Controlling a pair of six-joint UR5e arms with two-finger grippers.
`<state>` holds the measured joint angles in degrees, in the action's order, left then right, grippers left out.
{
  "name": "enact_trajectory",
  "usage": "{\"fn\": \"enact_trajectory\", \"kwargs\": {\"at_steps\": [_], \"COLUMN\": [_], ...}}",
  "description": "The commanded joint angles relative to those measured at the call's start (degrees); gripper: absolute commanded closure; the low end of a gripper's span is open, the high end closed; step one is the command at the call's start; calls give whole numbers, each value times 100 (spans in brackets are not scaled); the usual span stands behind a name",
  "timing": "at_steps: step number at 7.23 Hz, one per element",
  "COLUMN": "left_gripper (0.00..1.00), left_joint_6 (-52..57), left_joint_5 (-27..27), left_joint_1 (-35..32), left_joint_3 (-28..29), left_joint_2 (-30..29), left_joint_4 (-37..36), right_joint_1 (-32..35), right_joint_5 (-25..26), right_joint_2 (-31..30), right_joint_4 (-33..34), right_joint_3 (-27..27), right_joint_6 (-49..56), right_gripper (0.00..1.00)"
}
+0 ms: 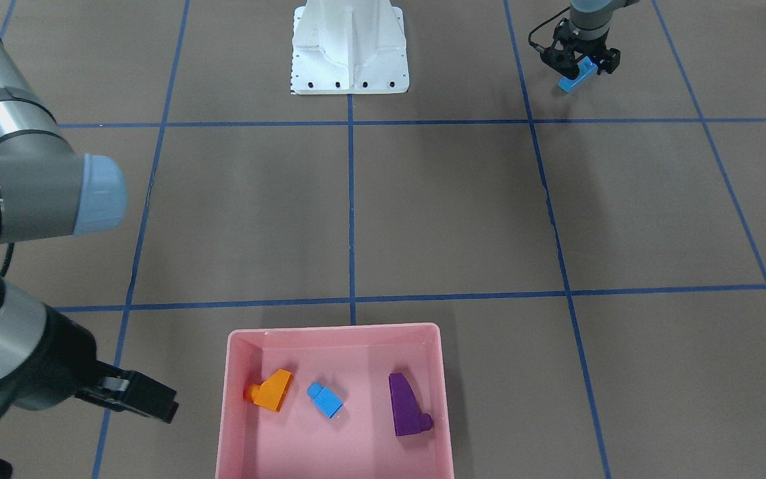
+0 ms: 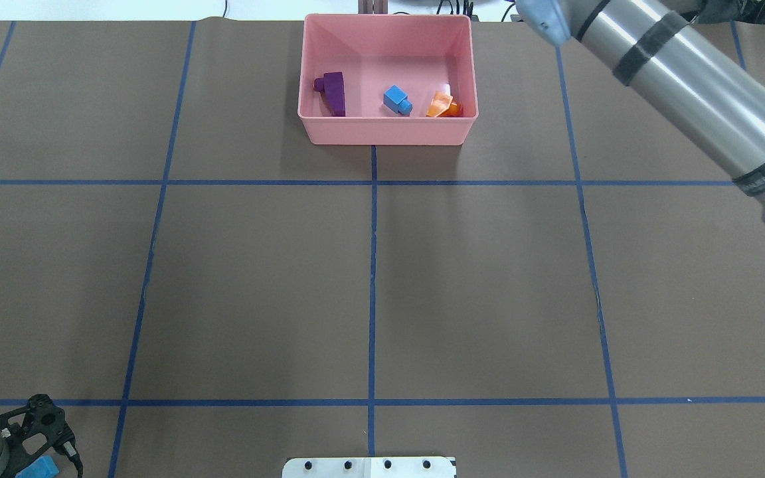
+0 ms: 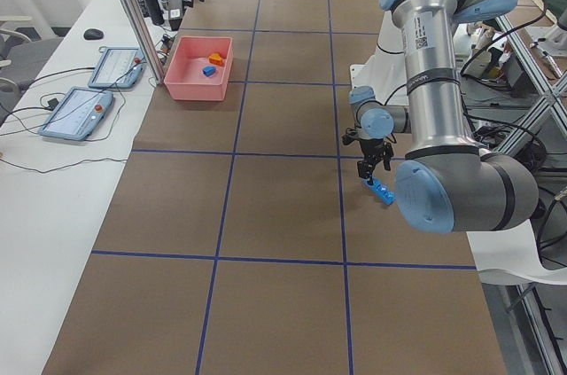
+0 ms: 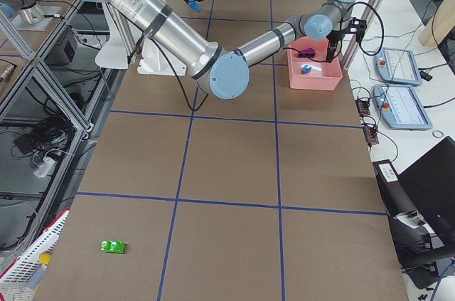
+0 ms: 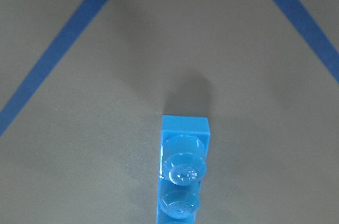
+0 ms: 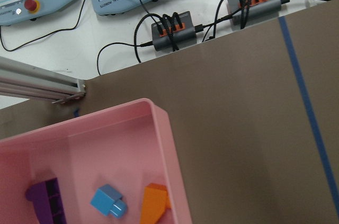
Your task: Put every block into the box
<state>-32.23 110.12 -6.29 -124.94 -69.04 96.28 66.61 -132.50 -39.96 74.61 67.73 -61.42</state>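
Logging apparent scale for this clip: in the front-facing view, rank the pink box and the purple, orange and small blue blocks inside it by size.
1. pink box
2. purple sloped block
3. orange sloped block
4. small blue block
All sit about equally far from the camera, so the order holds.

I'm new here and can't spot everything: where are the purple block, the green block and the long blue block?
purple block (image 1: 405, 402): front-facing view, on its sloped body.
green block (image 4: 113, 246): right side view, on its studded top.
long blue block (image 1: 570, 82): front-facing view, on its free lower end.
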Motion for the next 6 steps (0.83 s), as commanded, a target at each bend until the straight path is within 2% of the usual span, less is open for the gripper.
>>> {"fn": "enact_trajectory", "kwargs": {"at_steps": [1,2,3,4,5,6], "left_gripper": [3,14,56,80,100,100], "left_joint_6": [-12,-12,-29,-29,-29,-29], "left_joint_5": [-26,-26,-8,9,9,44], "left_joint_1": [31,22,22,22,13,-4], "left_joint_3": [286,286,234,234,225,164], "left_joint_2": [-22,-13,-4,-4,22,31], "left_joint_4": [409,409,409,418,409,418], "right_joint_1": [247,247,247,239,256,265], "right_joint_5": [-171,-171,-171,-171,-171,-171], "right_joint_2": [-1211,-1468,-1575,-1629,-1638,-1751], "right_joint_4": [18,18,18,10,9,9], "right_joint_3": [993,1241,1347,1383,1384,1445], "right_joint_6": [568,587,588,596,614,614], "right_gripper": [0,0,0,0,0,0]}}
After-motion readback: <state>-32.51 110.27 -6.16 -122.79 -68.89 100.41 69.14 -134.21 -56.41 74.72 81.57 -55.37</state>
